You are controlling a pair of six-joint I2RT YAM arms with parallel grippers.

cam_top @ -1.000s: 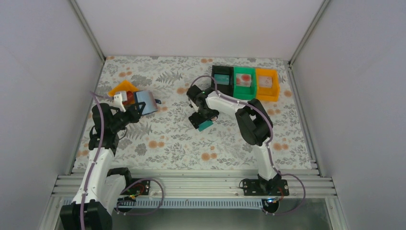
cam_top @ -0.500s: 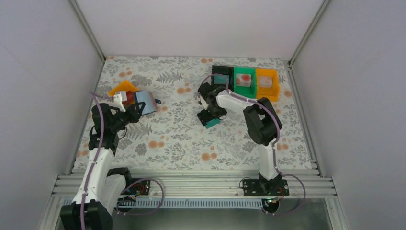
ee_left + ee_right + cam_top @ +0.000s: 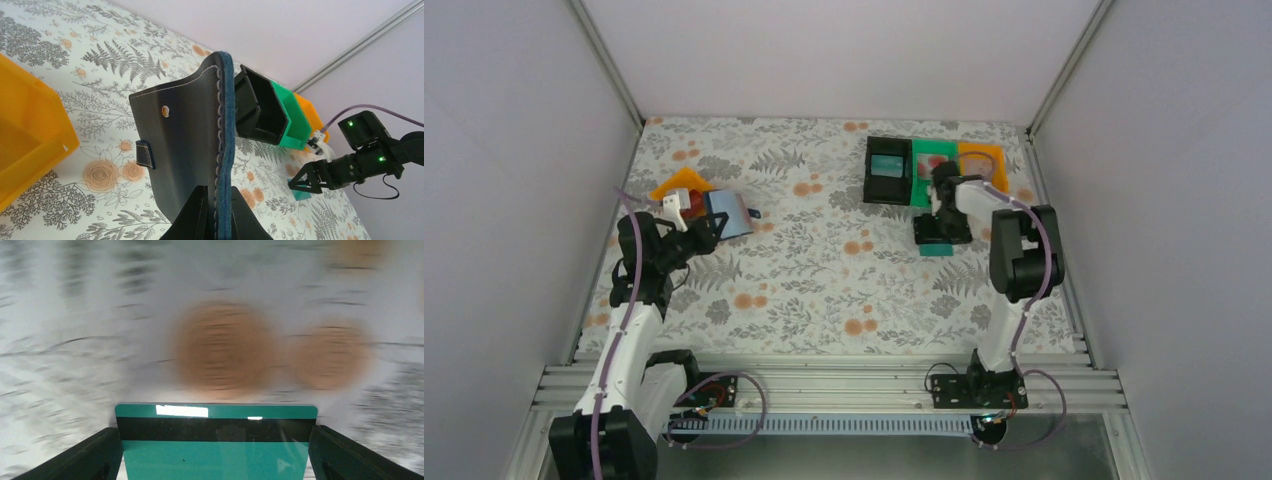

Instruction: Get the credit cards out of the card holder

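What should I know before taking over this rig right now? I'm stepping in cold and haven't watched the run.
Left end effector: shut on the navy card holder, held up off the table near an orange bin.
Right end effector: gripping a teal credit card by its short edges, just in front of the green bin.
Done: that card is out of the holder; something teal lies in the black bin.
Left: set this card down, then check the holder. A red patch beside it in the top view may be another card.
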